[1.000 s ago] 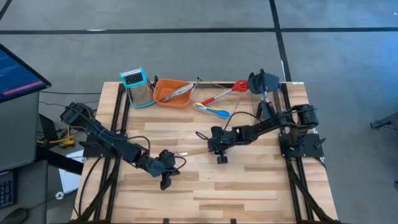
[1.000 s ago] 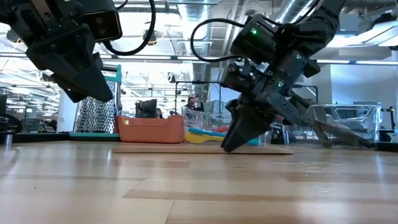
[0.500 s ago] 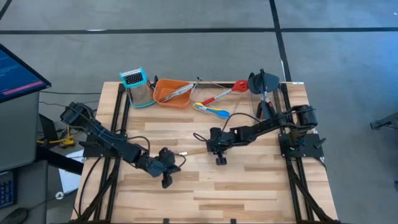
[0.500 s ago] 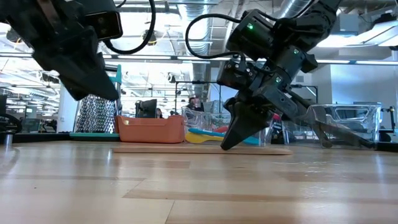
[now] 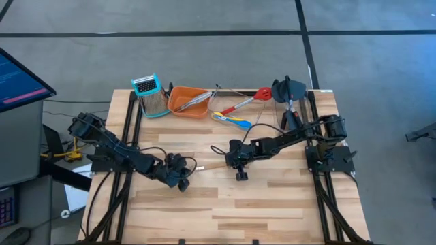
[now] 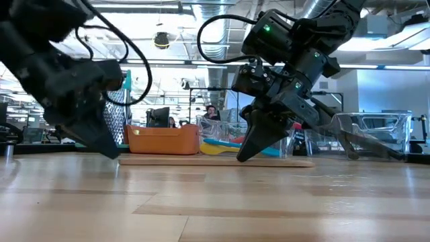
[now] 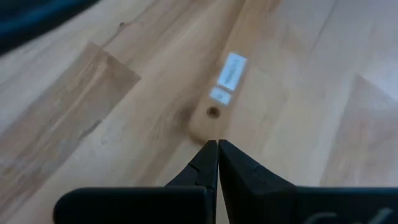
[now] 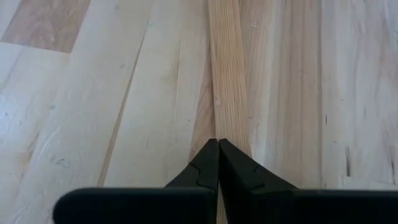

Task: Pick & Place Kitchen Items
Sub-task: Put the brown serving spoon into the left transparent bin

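Note:
A wooden spatula [image 5: 212, 165] lies flat on the table between my two grippers; it also shows in the low view [image 6: 201, 161]. My right gripper [image 5: 240, 175] is shut, with its tips on the spatula [image 8: 227, 93]. My left gripper [image 5: 182, 182] is shut and low over the table, its tips just short of the spatula's handle end [image 7: 211, 115], which has a hole and a white sticker. Red [image 5: 245, 102], blue and yellow spoons [image 5: 231, 121] and a black spatula [image 5: 289, 90] lie at the far edge. Silver tongs [image 5: 197, 99] lie in the orange tray [image 5: 178, 103]. My right gripper presses its shut fingertips [image 8: 217, 149] down on the wooden spatula's handle [image 8: 229, 127], coming from above at a slant, along its length. The spatula lies flat on the table [image 6: 222, 161]. My left gripper's shut tips [image 7: 217, 149] stand at the handle's holed end; whether they touch it cannot be told.
A metal grater with a teal top [image 5: 151, 94] stands at the far left beside the orange tray. Clear plastic bins [image 6: 376, 134] show at the far right in the low view. The near half of the table [image 5: 272, 204] is bare wood.
My left gripper has gone down and toward the table's far edge, to the wooden spatula's handle end, staying shut. My right gripper has stayed on the spatula, which has not moved.

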Robot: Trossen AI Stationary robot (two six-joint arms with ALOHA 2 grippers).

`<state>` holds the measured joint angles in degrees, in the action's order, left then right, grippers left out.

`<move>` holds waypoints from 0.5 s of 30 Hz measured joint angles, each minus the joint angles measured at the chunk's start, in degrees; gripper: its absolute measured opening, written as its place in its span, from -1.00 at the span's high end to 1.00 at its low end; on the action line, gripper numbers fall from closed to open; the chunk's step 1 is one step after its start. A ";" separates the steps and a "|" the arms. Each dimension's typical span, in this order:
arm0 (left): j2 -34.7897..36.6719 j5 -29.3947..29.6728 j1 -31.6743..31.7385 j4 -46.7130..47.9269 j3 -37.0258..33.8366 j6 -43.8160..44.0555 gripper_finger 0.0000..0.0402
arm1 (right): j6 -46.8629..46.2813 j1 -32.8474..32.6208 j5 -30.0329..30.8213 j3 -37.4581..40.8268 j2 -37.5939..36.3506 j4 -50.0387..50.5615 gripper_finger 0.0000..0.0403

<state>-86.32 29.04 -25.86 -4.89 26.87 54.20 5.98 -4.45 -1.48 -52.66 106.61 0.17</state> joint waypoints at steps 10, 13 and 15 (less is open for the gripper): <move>-2.15 -0.74 3.40 -1.80 0.00 -1.49 0.99 | -0.01 -0.02 -1.01 -0.04 -0.11 0.08 1.00; -3.73 -0.92 3.77 -3.05 0.07 -1.53 0.99 | -0.33 -0.06 -1.55 -0.02 -0.09 -0.28 0.98; -4.62 -0.71 3.77 -4.18 0.08 -1.54 0.99 | -0.36 -0.09 -1.65 -0.02 -0.09 -0.34 0.98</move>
<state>-90.94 28.33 -22.09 -9.07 26.95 52.66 5.61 -4.54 -3.12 -52.69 106.52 -0.17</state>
